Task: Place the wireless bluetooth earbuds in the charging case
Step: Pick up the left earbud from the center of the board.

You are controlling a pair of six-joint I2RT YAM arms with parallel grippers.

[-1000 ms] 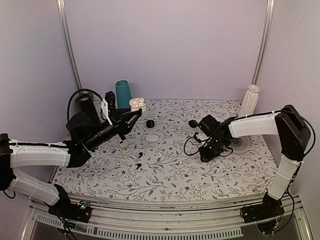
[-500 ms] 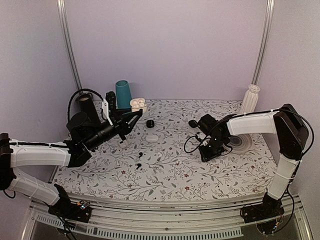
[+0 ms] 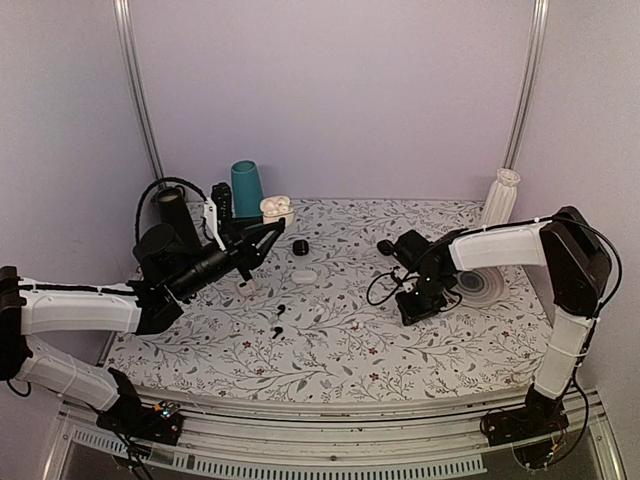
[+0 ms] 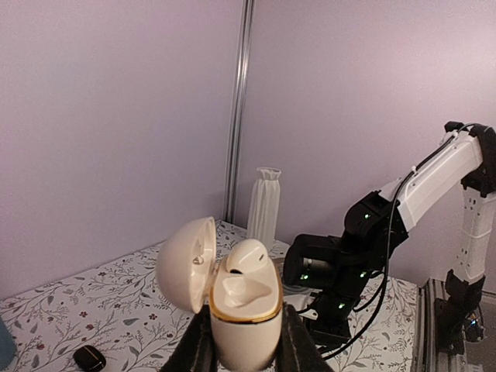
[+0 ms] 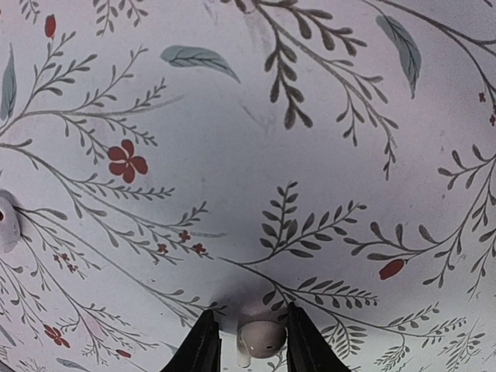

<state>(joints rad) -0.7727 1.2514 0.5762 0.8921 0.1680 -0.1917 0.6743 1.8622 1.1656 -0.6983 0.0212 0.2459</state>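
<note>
Earbud (image 5: 262, 339): tiny, glossy, slippery (light too); right tool (image 5: 249, 335) straddles its bulb, grip unclear; left tool (image 4: 246, 353) clamps charging case (image 4: 244, 310).

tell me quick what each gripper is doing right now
Left gripper: closed on the open charging case, one seated earbud inside.
Right gripper: fingers either side of a loose earbud on the table; grip cannot be told.
</note>
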